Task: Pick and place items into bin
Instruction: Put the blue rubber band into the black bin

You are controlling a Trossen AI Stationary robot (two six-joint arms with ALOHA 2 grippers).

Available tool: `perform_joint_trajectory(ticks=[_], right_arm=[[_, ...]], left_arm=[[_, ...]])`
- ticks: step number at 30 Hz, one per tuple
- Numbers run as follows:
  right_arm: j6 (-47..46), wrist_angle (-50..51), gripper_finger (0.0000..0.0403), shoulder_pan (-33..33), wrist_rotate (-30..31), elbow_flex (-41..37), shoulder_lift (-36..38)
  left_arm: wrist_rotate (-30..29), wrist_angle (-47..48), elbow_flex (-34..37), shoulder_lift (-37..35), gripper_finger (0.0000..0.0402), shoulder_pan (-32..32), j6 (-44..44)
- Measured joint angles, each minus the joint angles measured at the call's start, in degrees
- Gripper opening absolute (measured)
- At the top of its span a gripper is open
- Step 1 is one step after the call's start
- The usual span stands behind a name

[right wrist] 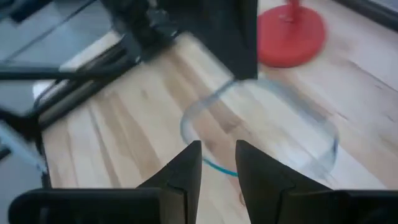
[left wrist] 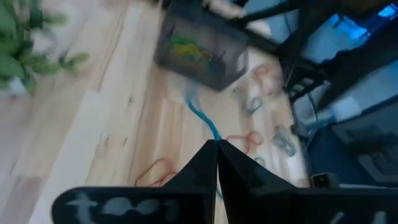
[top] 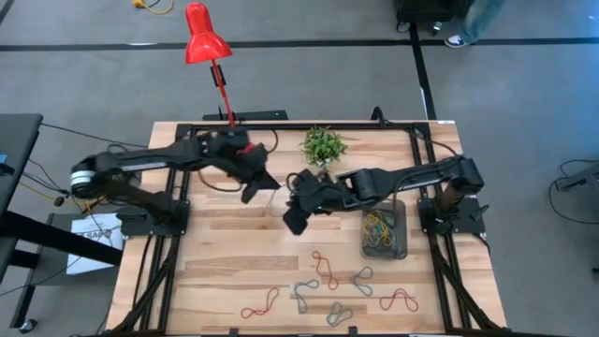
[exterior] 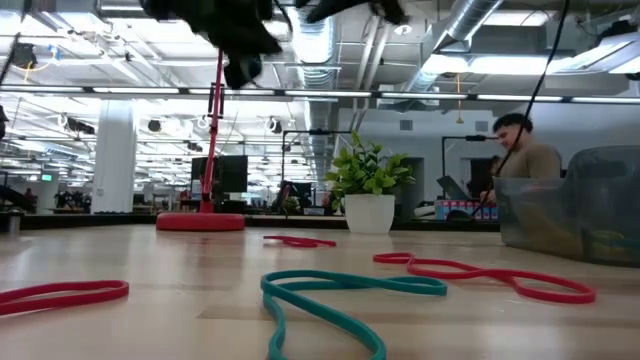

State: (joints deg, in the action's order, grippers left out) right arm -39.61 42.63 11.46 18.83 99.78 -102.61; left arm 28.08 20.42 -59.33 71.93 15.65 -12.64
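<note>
My left gripper hovers above the table's middle, shut on a thin grey-blue band whose wide loop hangs below it. My right gripper is close by, toward the bin, and open. Its fingertips stand on either side of the loop's lower strand; whether they touch it I cannot tell. The dark see-through bin rests on the table's right part with several coloured bands inside. More red and grey bands lie flat near the near edge. My left gripper pinches the grey-blue band's upper end between its two shut fingertips, coming from above and slanting down. The band is lifted clear of the table and trails away from the fingertips as an open loop.
A small potted plant stands at the far edge, and the red lamp's round base sits beside my left arm. In the low view, red and teal bands lie close in front. People sit in the room beyond the table.
</note>
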Motion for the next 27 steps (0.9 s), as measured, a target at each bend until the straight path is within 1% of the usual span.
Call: perform_joint_trajectory(ticks=[3, 8, 11, 15, 18, 22, 27], right_arm=[[4.0, -7.5, 0.0093, -1.0, -2.3, 0.1, -1.7], [6.1, -12.6, 0.0093, -2.9, -6.7, 0.1, -3.3], [7.1, -13.9, 0.0093, -3.8, -8.5, 0.0, -3.4], [7.3, -15.0, 0.0093, -4.1, -8.7, 0.0, -3.5], [7.3, -14.9, 0.0093, -4.3, -8.9, 0.0, -3.5], [7.3, -14.9, 0.0093, -4.3, -8.8, 0.0, -3.5], [7.2, -15.1, 0.0093, -4.1, -10.1, -0.1, -3.5]], left_arm=[[-1.6, 0.1, 0.0, -3.8, 0.0, -1.8, -1.9], [-3.5, 0.3, 0.0, -7.9, 0.0, -5.0, -2.9], [-4.9, 1.5, 0.0, -8.9, 0.0, -7.1, -4.0], [-6.1, 1.6, 0.0, -9.3, 0.0, -9.7, -4.7], [-8.2, 1.5, 0.0, -9.3, 0.0, -11.3, -4.7], [-10.2, 1.7, 0.0, -9.3, 0.0, -11.9, -4.9], [-14.4, 1.7, 0.0, -9.4, 0.0, -12.1, -5.1]])
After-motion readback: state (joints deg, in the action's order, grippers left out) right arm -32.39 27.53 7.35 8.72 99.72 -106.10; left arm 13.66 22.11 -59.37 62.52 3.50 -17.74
